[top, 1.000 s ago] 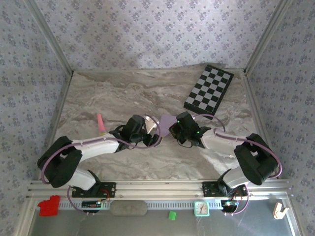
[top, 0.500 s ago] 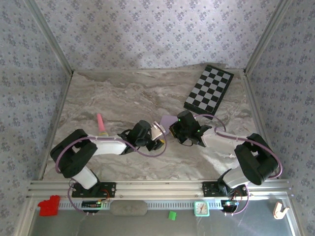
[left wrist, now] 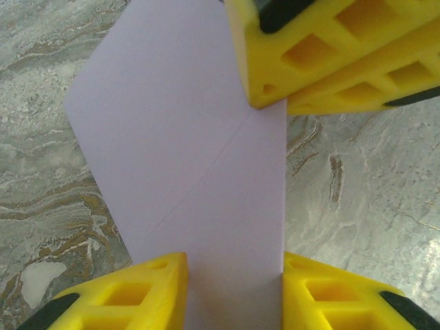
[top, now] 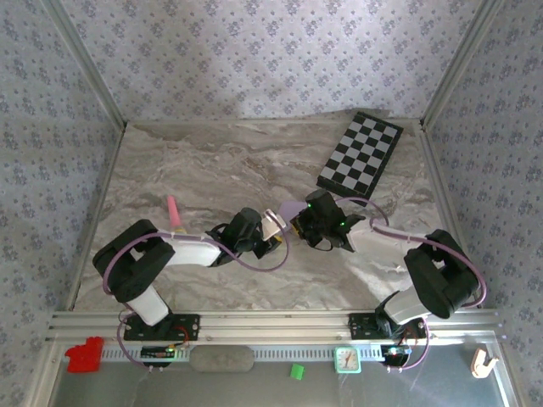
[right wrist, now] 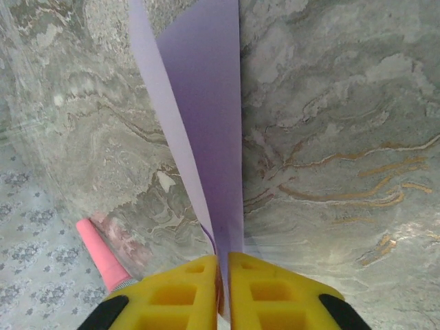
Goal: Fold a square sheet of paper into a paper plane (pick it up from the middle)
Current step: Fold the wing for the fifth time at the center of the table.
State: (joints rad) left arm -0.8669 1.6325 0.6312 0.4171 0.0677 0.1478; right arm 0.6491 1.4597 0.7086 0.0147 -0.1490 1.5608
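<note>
While the top view is showing the folded lilac paper (top: 291,206) near the middle of the table (top: 212,161), the left wrist view is catching the left gripper (left wrist: 234,265) partly open astride it (the right gripper (left wrist: 275,103) pinching its far edge), and the right wrist view is showing that pinch edge-on.

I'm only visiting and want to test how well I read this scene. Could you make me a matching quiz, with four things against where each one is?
Things:
1. lilac paper
2. chequered board
3. pink stick
4. green block

Places:
A. on the near ledge, in front of the table
B. pinched in the right gripper
C. far right corner of the table
D. left half of the table

Pairs: 1-B; 2-C; 3-D; 4-A
</note>
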